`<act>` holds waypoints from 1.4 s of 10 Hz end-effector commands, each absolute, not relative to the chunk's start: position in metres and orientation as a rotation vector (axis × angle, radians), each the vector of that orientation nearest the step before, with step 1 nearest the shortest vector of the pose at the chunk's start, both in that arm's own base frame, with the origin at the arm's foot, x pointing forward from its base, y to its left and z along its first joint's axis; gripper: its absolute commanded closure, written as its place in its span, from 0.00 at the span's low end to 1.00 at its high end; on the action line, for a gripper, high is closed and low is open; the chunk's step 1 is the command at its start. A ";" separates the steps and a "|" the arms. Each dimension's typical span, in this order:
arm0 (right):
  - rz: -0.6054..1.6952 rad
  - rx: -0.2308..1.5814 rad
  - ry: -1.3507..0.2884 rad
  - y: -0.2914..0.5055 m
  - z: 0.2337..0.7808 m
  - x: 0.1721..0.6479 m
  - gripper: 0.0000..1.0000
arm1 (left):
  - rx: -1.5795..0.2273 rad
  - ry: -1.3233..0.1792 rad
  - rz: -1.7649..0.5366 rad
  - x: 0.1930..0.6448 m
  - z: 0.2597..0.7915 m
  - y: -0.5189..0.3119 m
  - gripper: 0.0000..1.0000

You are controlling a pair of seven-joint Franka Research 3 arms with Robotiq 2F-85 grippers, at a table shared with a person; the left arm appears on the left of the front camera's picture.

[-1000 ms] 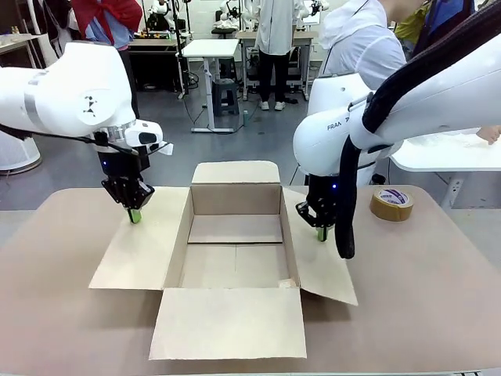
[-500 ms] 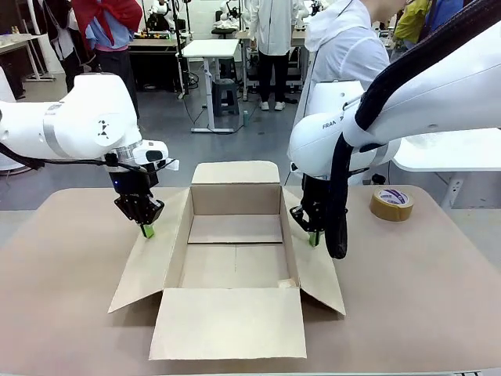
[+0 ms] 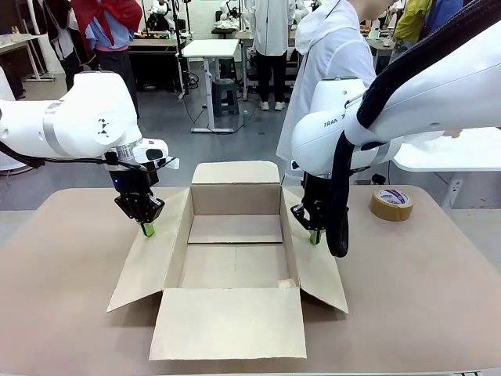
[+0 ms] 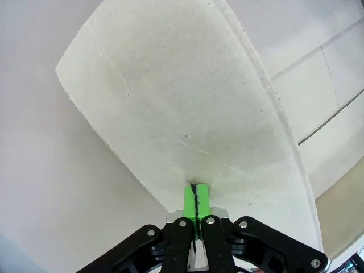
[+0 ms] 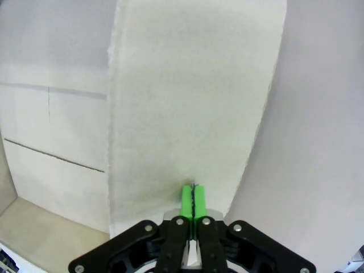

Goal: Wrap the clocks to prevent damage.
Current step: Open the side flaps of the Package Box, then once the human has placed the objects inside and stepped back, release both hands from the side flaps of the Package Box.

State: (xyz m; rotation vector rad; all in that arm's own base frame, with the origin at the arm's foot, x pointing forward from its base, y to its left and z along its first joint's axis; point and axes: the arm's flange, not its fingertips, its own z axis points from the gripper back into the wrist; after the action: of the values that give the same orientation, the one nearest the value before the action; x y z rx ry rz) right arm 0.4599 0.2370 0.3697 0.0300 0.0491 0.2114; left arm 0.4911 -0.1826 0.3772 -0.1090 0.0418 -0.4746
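Left tool [image 3: 147,229] and right tool [image 3: 315,235], both closed, press on the flaps [image 3: 153,262] of an empty cardboard box [image 3: 235,200]; wrapping apparently not begun.

Light was bright, white and even, apparently from overhead, for only soft, short shadows lay on the table [image 3: 63,313] under the flaps of the box [image 3: 235,200]. The front view was sharp close by and slightly softer in the far room. Both wrist views looked washed out, cardboard nearly white, straight edges bowed toward the borders, the green pads [image 4: 189,200] in focus.
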 end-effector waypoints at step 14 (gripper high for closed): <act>0.203 0.029 0.054 0.238 0.367 0.459 0.99 | -0.110 0.044 -0.473 0.491 0.376 -0.182 1.00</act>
State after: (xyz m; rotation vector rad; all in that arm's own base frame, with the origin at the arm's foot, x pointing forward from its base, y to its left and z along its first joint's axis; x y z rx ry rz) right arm 0.4599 0.2370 0.3696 0.0300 0.0492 0.2113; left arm 0.4911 -0.1826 0.3772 -0.1090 0.0419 -0.4747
